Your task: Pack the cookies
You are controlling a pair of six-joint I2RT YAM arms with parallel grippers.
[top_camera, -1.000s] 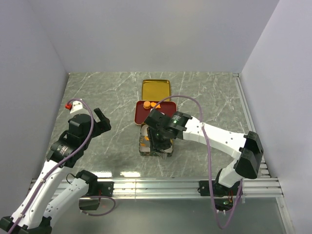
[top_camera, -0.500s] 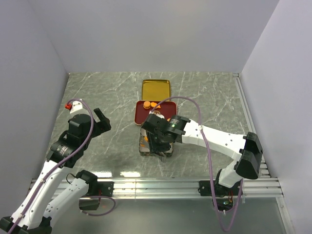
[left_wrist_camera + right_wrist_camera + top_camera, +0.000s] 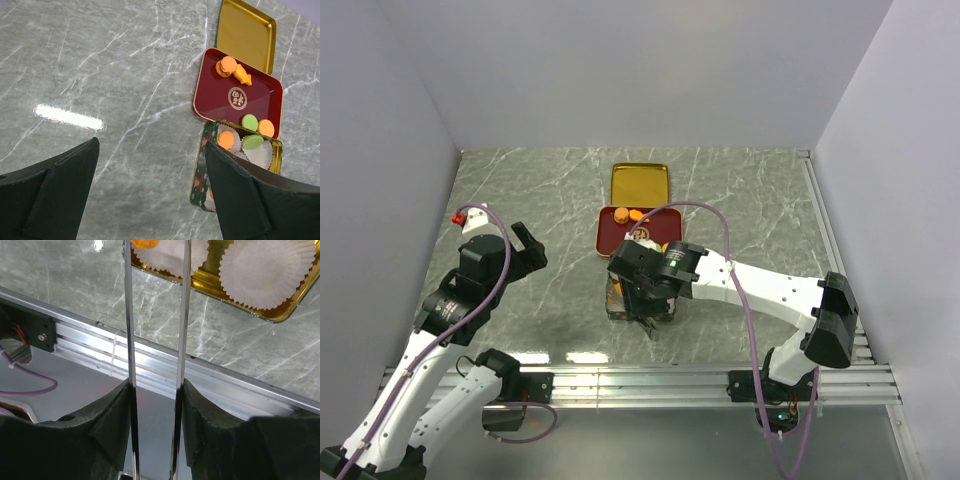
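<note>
- The red tray sits mid-table, and it's our marker for everything else.
- The left gripper hangs well to the left of the red tray, spread wide, with nothing between its fingers.
- The right gripper is down over the tin, which butts against the red tray's near edge.
- Its two thin blades stand a narrow gap apart. An orange cookie shows between them at the top of the wrist view. The tips run out of sight there, so I cannot tell whether they pinch it.
- The cookies are split. Orange rounds and a fish-shaped cookie lie by the red tray's far edge, toward its left.
- More sit in the tin: two orange and one green, among white paper cups.
- The gold tray lies just beyond the red tray's far edge.
</note>
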